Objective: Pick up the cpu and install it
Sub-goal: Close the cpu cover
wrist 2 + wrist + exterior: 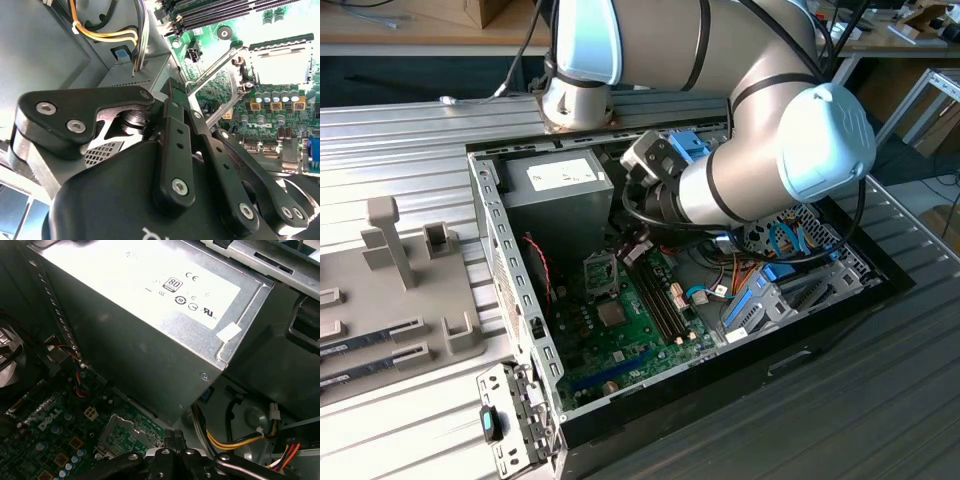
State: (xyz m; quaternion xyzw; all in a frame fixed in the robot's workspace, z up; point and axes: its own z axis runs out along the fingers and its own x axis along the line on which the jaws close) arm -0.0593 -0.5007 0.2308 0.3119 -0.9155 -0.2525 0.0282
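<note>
Bright light from above glares off the power supply [150, 290], while the case [492, 235] interior sits in soft shadow.

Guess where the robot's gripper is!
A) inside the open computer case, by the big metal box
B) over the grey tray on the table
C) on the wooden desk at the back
A: the first wrist view shows the gripper inside the computer case, beside the metal box and near the green motherboard.

Exterior view above case [505, 238]; wrist views near motherboard [65, 405]
</note>
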